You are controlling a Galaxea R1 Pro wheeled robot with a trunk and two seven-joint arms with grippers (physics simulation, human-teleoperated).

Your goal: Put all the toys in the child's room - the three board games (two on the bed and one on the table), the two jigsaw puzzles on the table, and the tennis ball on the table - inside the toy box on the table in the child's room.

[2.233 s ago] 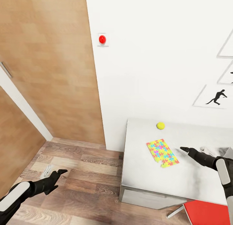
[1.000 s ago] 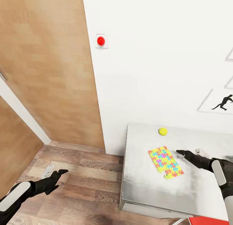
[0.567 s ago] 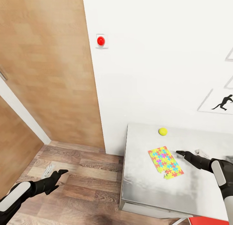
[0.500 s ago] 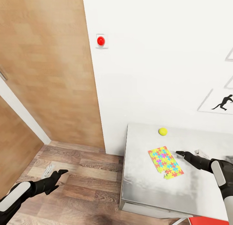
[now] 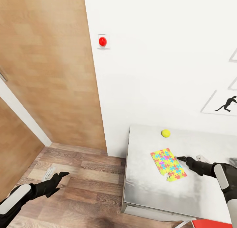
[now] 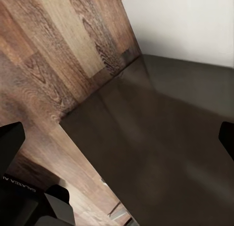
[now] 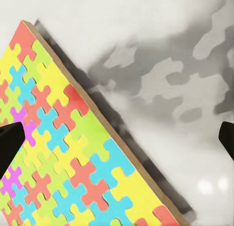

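One jigsaw puzzle [image 5: 168, 164], a bright multicoloured sheet, lies flat near the left end of the pale table [image 5: 148, 188]. In the right wrist view the jigsaw puzzle [image 7: 63, 157] is close below the fingers. The tennis ball [image 5: 165, 133] rests behind it, near the wall. My right gripper [image 5: 189, 158] hovers open just right of the puzzle's edge, its dark fingertip over that edge; the right gripper [image 7: 117, 138] holds nothing. My left gripper [image 5: 56, 174] hangs open and low over the wooden floor; the left gripper [image 6: 117, 138] is empty too. The toy box, board games and bed are out of view.
A white wall with a red button [image 5: 102, 41] stands behind the table. Wooden door panels [image 5: 46, 73] fill the left side. Framed pictures [image 5: 225, 104] hang at the right. A red seat corner [image 5: 214, 224] shows below the table's front edge.
The camera shifted slightly over the first second, then held still. My right gripper has crept left and down, reaching the puzzle's right edge. The left arm has not moved.
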